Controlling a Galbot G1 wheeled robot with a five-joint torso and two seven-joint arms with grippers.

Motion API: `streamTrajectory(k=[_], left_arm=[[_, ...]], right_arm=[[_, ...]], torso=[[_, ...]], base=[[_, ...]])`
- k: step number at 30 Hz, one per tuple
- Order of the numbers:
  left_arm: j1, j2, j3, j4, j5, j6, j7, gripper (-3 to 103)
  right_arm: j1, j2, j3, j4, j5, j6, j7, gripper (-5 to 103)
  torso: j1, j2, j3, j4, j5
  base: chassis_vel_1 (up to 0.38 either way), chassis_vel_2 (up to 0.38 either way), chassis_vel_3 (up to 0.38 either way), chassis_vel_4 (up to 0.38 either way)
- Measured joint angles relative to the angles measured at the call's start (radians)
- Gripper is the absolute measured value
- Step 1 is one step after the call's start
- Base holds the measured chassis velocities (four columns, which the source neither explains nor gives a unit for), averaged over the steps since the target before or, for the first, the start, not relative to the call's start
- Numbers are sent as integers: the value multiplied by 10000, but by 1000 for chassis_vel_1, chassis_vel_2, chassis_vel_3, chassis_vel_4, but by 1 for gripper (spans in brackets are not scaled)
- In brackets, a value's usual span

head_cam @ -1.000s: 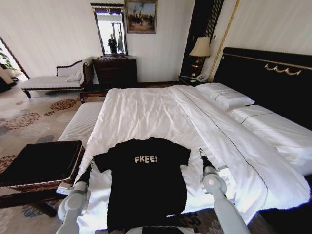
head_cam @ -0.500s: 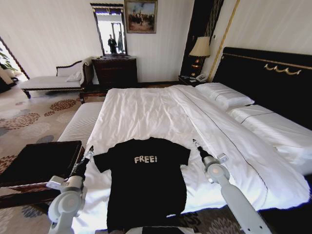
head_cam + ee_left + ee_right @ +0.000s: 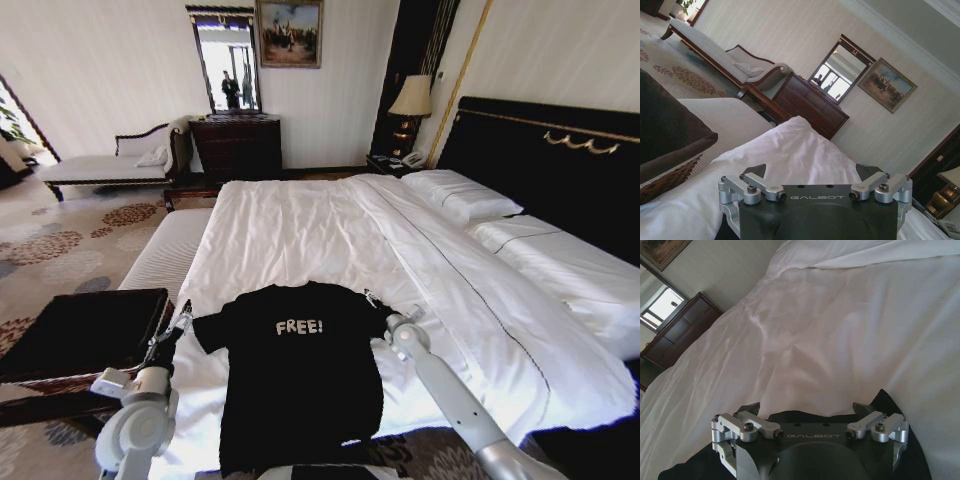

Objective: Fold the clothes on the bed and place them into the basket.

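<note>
Across most of your head view lies the bed (image 3: 330,230), white sheets wrinkled, black headboard on the right. Beside its near left corner you have the basket (image 3: 85,372), wicker sides, black lining; nothing lies in it as far as you can see. The pale bench (image 3: 165,252) sits just beyond the basket, along the bed's left edge.

On the near end of the bed: the black T-shirt (image 3: 298,365), flat, face up, "FREE!" lettering readable, both sleeves spread out, hem reaching the mattress edge toward you. No fold in it yet. Judgement: the task is at its very start. All folding is left, and so is the transfer to the basket.

Your left gripper (image 3: 178,320) sits just off the shirt's left sleeve, over the bed's edge beside the basket. In the left wrist view its jaws are spread and hold nothing. Your right gripper (image 3: 373,298) is at the right sleeve and shoulder. In the right wrist view its jaws stand apart, also unloaded, with black cloth right under them and white sheet ahead.
</note>
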Motion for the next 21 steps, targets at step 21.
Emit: streamTrajectory(k=[21], left_arm=[[-24,15,23,170,-269,84,-172,100]], right_arm=[[-522,-335,557,6,-58,67,-496,100]], torso=[[0,2,0,1,1]], base=[[0,0,0,0]])
